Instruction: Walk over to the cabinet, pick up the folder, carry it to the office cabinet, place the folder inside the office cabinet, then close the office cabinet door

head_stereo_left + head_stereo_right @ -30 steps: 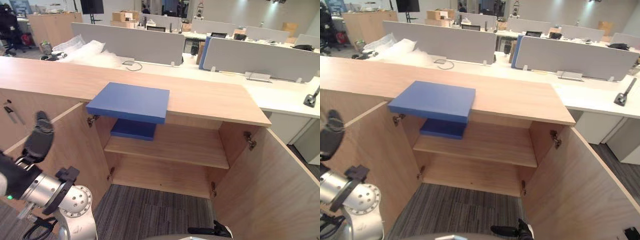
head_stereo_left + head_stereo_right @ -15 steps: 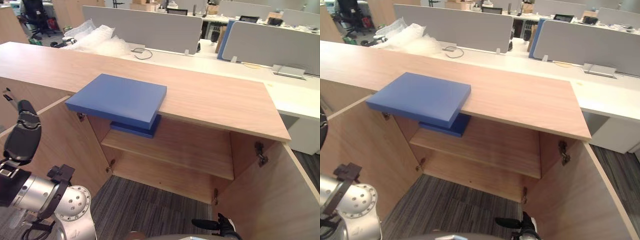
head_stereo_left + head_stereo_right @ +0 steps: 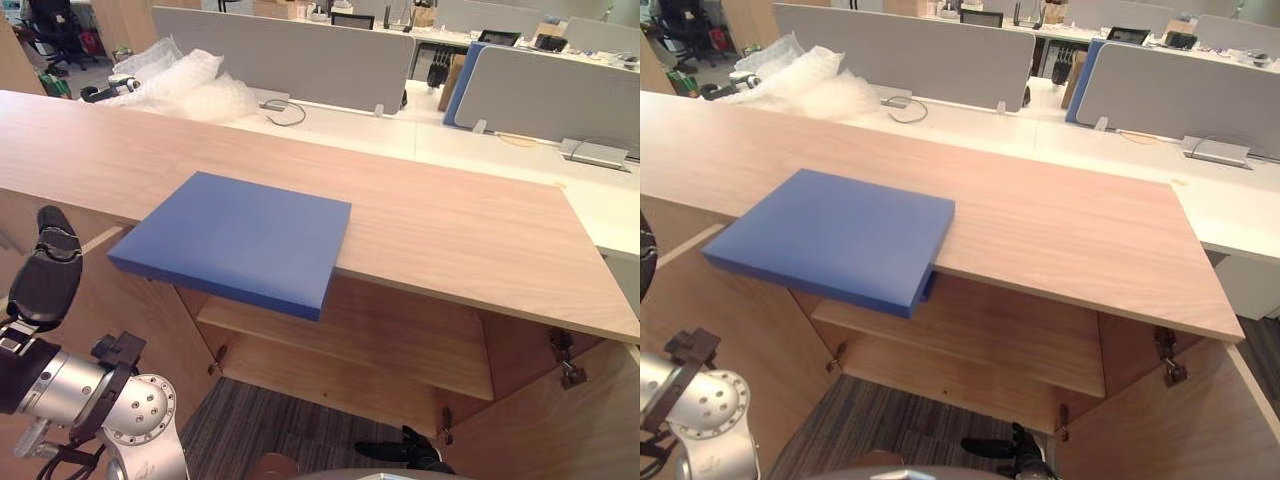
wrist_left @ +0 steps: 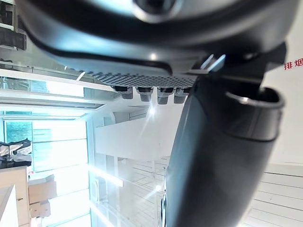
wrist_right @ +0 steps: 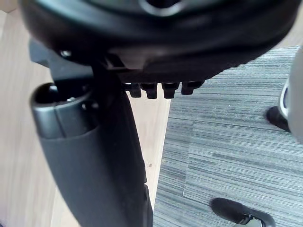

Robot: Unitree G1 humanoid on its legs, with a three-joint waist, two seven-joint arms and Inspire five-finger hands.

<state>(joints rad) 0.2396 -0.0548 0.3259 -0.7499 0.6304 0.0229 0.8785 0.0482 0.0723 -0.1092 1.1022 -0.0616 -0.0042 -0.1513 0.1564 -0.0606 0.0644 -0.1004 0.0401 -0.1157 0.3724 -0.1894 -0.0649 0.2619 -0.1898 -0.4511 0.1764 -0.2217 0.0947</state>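
A flat blue folder (image 3: 240,240) lies on the wooden cabinet top (image 3: 450,230), its near corner hanging out over the front edge. Under it, the edge of a second blue folder (image 3: 930,286) shows on the inner shelf (image 3: 400,340). My left hand (image 3: 45,275) stands raised at the far left, apart from the folder, open and holding nothing; its thumb (image 4: 213,156) is straight. My right hand (image 3: 400,452) hangs low over the grey carpet in front of the cabinet, open and holding nothing; its thumb (image 5: 94,156) is straight too.
Both cabinet doors stand open: the left door (image 3: 130,300) beside my left arm, the right door (image 3: 540,440) at the lower right. Behind the cabinet run white desks with grey partitions (image 3: 290,60) and a heap of bubble wrap (image 3: 190,85).
The whole picture has shifted: the camera has come closer and now looks more steeply down, so the folder looks larger and hides the shelf below it. Folder and hands keep their places.
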